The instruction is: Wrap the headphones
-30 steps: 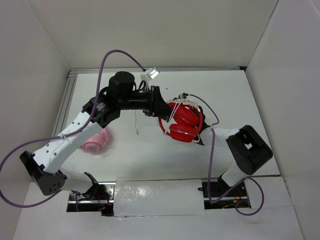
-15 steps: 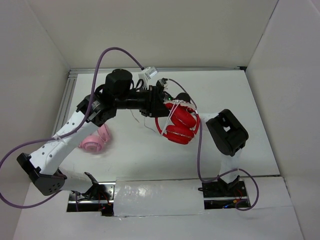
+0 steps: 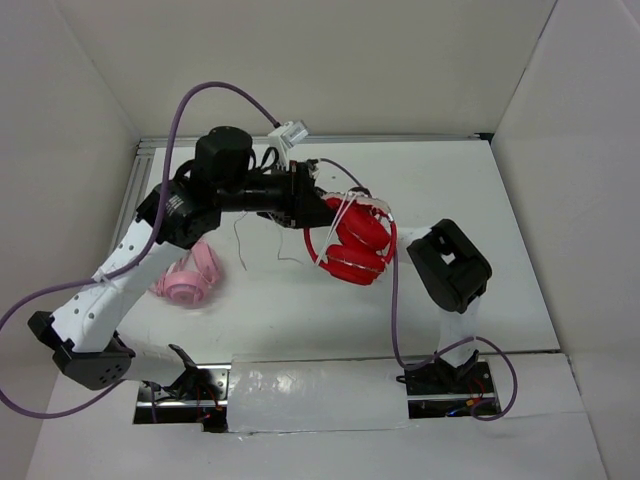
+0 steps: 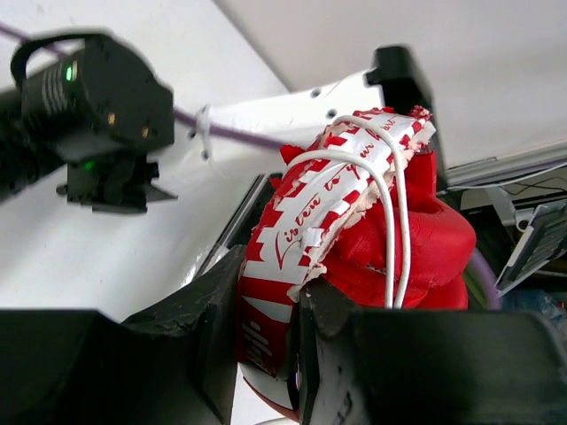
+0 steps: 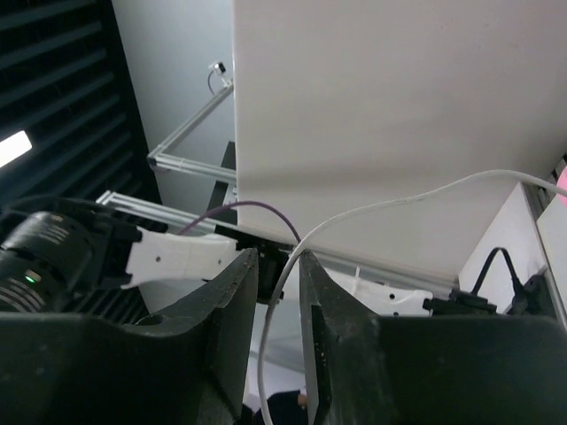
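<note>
The red headphones (image 3: 355,245) hang above the table's middle, cups folded together, with white cable (image 4: 391,221) looped over the headband and cups. My left gripper (image 3: 308,206) reaches in from the left and is shut on the printed red-and-white headband (image 4: 306,212), which is clamped between its jaws (image 4: 266,328). My right gripper (image 5: 278,261) points up at the wall, jaws a little apart, and the thin white cable (image 5: 390,205) runs loosely through the gap. In the top view the right gripper is hidden behind the left gripper and the headphones. A loose cable tail (image 3: 240,240) dangles left of the cups.
Pale pink headphones (image 3: 188,278) lie on the table under my left arm. My right arm's elbow (image 3: 450,265) is folded close to the right of the red cups. White walls close in the table on three sides, and purple arm cables (image 3: 190,110) arc overhead.
My left gripper has carried the red headphones slightly left and up. The right arm folded back and its jaws have parted around the cable. The cable tail swung left.
</note>
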